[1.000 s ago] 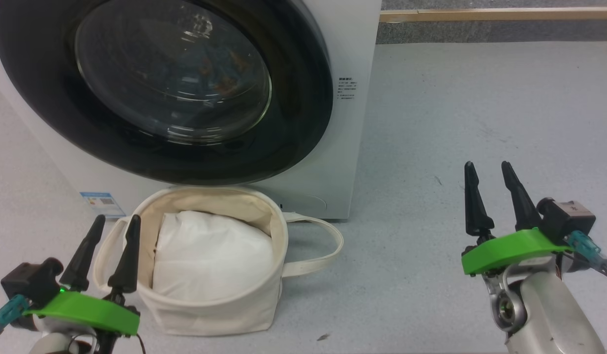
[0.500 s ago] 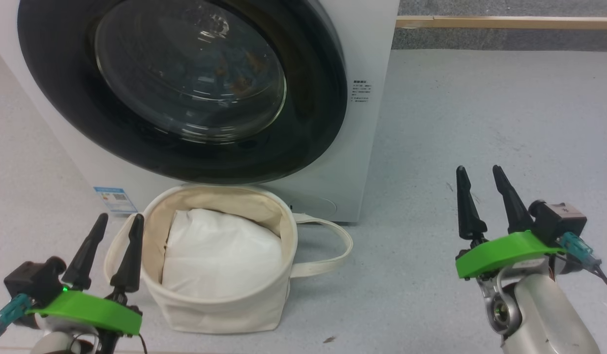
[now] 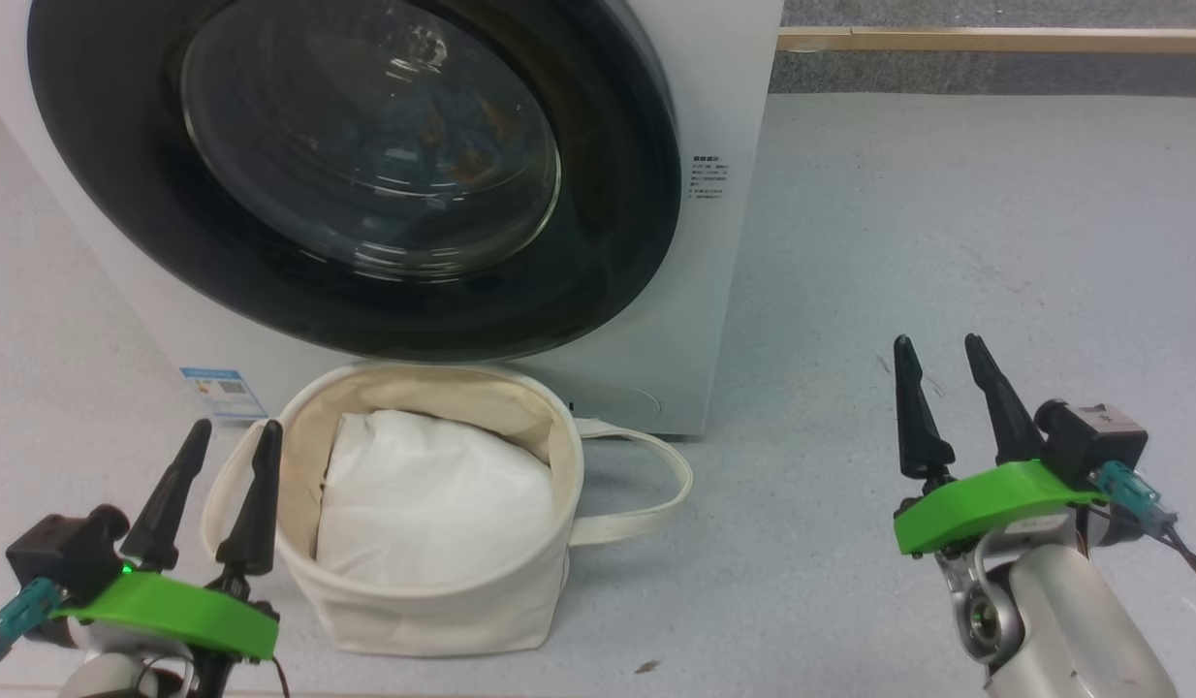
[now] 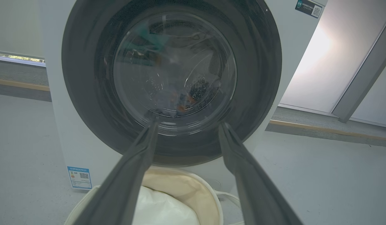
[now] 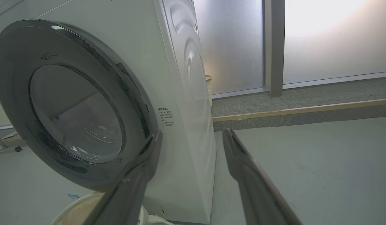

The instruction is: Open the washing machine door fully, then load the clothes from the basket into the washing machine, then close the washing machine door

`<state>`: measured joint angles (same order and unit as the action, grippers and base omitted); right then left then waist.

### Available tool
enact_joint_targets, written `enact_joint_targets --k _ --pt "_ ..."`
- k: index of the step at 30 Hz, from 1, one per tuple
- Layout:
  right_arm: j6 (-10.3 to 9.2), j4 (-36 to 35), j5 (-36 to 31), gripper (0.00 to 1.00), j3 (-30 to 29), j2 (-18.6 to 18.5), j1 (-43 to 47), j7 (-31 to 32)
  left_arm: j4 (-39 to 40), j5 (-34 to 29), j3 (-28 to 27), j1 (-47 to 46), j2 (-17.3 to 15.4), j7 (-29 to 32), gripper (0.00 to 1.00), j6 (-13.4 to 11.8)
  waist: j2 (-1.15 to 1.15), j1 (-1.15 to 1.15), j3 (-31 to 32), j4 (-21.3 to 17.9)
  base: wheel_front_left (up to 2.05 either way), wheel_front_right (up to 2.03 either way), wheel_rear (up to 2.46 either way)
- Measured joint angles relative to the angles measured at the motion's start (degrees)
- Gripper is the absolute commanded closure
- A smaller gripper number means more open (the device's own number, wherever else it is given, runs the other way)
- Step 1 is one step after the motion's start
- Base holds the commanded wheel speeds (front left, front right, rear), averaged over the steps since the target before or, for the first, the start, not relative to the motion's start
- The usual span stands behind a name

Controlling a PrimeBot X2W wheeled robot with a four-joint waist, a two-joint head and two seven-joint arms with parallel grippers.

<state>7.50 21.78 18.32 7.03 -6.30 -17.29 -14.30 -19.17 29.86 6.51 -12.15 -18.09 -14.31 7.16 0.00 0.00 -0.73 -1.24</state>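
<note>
Clothes (image 3: 462,173) dim behind glass, door (image 3: 617,213) top cropped

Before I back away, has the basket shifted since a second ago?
No. The basket sits the same against the washing machine and its blue sticker; the whole head view shifted, so the camera moved.

Top of washing machine door (image 3: 123,194) was cut off by head view edge. Clothes (image 3: 467,173) behind glass were just dim orange specks. Sticker (image 3: 711,177) print was too small to read. White pad (image 3: 433,504) hid basket (image 3: 433,611) floor.
</note>
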Motion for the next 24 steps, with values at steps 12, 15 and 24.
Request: enact_joint_targets --k 12,15,24 --pt "0.0 3.7 0.0 1.0 0.1 0.5 2.9 0.2 -3.5 0.5 1.1 2.5 2.3 0.2 1.0 -0.1 0.0 0.01 -0.3 -0.2 0.0 0.0 0.0" --pt "0.0 4.4 1.5 1.0 0.0 0.5 5.2 0.7 -4.1 1.7 1.4 4.4 3.0 0.7 1.0 -0.1 0.0 0.03 -0.2 -0.1 0.0 0.0 0.0" --pt "0.0 3.7 6.8 1.0 -0.9 0.7 4.8 2.1 -3.4 6.2 0.5 4.1 3.7 2.2 1.0 -0.1 0.0 0.02 -0.2 0.0 0.0 0.0 0.0"
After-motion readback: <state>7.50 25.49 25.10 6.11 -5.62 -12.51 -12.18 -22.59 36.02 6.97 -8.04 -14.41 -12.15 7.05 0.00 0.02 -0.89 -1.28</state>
